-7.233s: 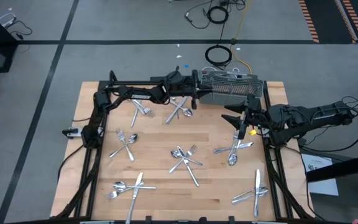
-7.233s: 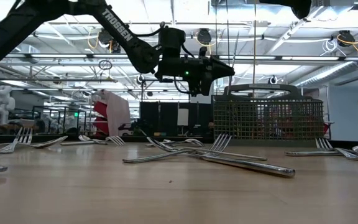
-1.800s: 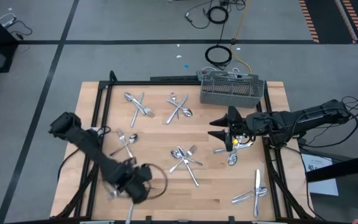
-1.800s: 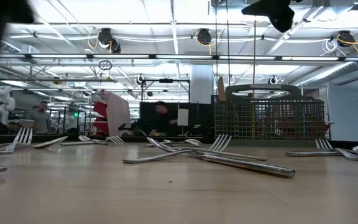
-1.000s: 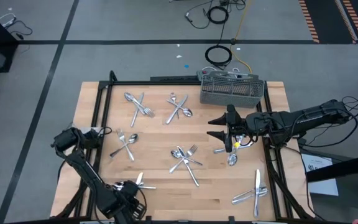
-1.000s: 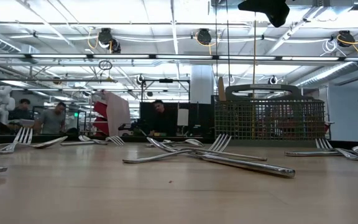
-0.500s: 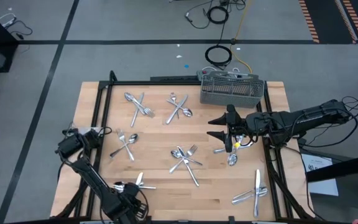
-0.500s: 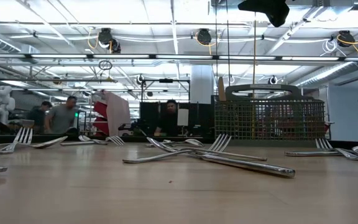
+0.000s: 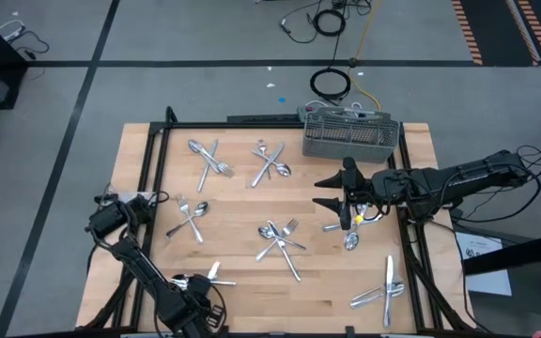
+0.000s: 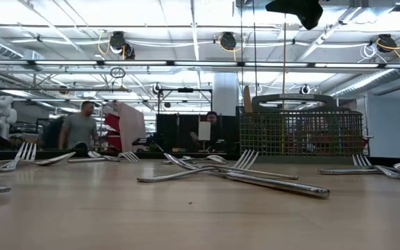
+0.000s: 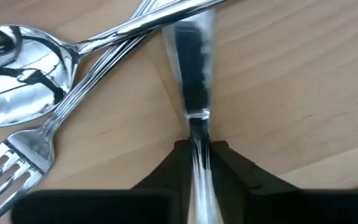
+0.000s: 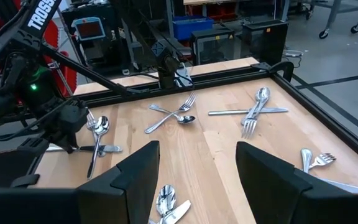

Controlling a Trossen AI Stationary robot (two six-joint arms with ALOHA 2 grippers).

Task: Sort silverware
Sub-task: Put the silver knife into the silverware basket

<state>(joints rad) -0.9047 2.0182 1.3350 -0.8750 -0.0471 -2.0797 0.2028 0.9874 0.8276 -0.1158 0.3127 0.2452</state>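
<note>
I had the left gripper [image 11: 199, 163] down at the table's near left corner, its fingers closed on the handle of a knife [image 11: 194, 81] lying on the wood beside a spoon [image 11: 17, 93] and fork [image 11: 17, 163]. The right gripper [image 9: 332, 194] hovered spread open, holding nothing, above the right-hand pile. The remaining silverware [image 9: 280, 238] lay scattered across the table. I judged the pickup step in hand; next, lifting the knife clear and carrying it to the caddy [image 9: 350, 134].
</note>
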